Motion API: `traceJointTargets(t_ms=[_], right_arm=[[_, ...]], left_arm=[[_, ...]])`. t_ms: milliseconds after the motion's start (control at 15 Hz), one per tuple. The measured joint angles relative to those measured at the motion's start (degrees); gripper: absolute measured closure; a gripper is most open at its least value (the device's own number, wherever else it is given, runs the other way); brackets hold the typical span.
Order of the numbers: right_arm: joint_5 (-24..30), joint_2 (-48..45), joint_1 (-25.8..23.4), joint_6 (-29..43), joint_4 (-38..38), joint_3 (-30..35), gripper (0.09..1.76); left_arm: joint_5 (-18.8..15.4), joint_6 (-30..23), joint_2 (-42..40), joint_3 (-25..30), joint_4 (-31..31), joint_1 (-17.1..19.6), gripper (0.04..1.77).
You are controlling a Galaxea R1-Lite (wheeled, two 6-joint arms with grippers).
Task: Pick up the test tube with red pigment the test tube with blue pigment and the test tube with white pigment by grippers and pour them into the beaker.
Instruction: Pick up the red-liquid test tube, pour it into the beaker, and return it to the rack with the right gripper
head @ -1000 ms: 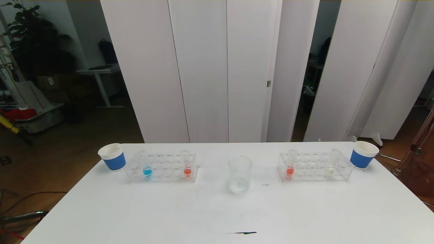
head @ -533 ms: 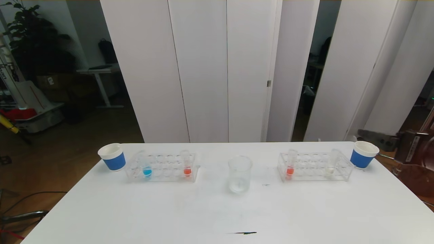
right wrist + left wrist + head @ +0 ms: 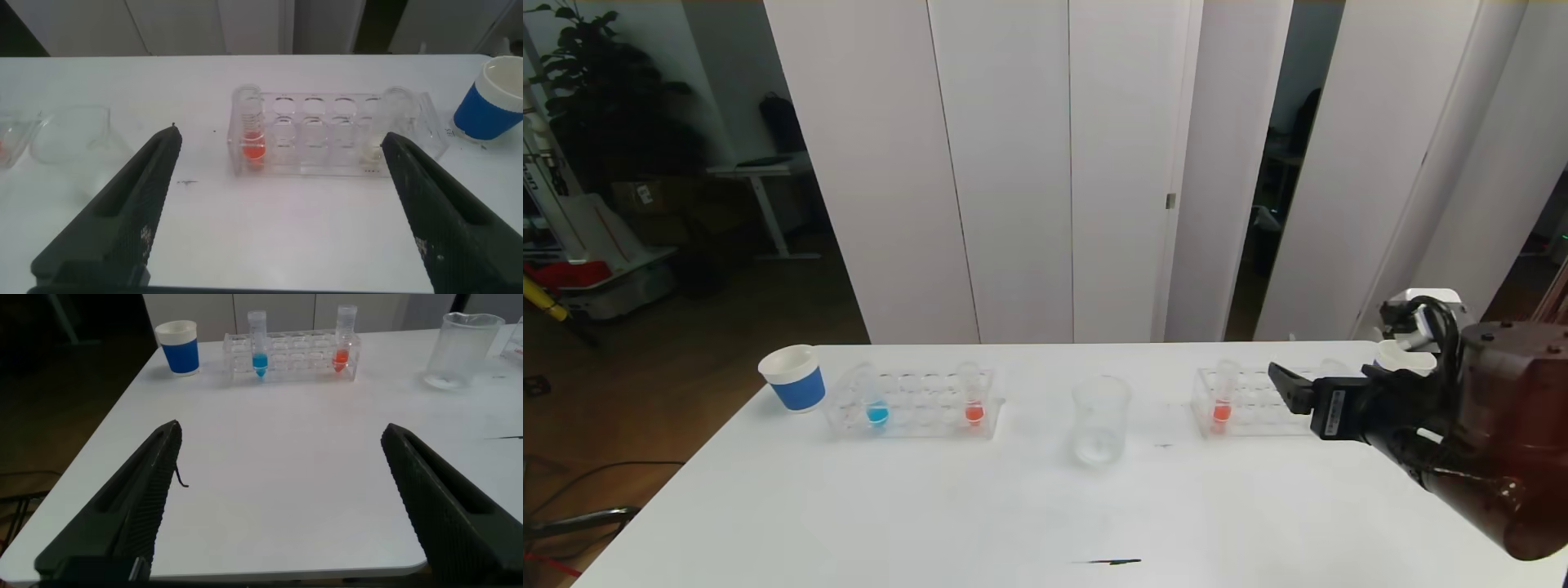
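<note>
Right end effector (image 3: 1286, 384) open, empty, hovering over the table (image 3: 1013, 506) just in front of the right rack (image 3: 339, 135). Left end effector (image 3: 278, 498) open too, empty, low near the table's edge and well apart from the left rack (image 3: 290, 358); out of the head view.

Red tube (image 3: 1222, 400) upright at the right rack's inner end; white tube (image 3: 391, 122) at its outer end, by a blue-sleeved cup (image 3: 494, 98). Blue tube (image 3: 876, 404) and second red tube (image 3: 973, 400) stand in the left rack. Beaker (image 3: 1101, 420) upright between the racks, nothing coloured in it, so no pour done yet.

Step looks like the right arm's approach to a right-rack tube. To do it well: centre the fingers on one tube above the rack top, close below the flared rim, lift straight up so the rack isn't dragged, keep it upright until over the beaker.

Writing: small label on the right end effector, unreadable. Nothing readable on the cups or racks.
</note>
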Motion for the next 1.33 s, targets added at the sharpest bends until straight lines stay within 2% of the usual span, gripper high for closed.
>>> traceJointTargets(t_ms=[267,467,867,1333], right_arm=[[-6.2,11.2,2.2,-0.5,-11.6,0.8,0.10],[-7.6,19.8,2.1,-3.3,-17.7,-2.0,0.10],[-7.7,31.8,0.7,-8.0,-18.6,-16.0,0.10],[-7.7,38.8,0.3,-7.8,-18.8,-20.5,0.10]], left_arm=[[0.0,0.0,0.0,0.0,0.0,0.0,0.07],[0.0,0.0,0.0,0.0,0.0,0.0,0.07],[0.0,0.0,0.0,0.0,0.0,0.0,0.07],[0.0,0.0,0.0,0.0,0.0,0.0,0.07]])
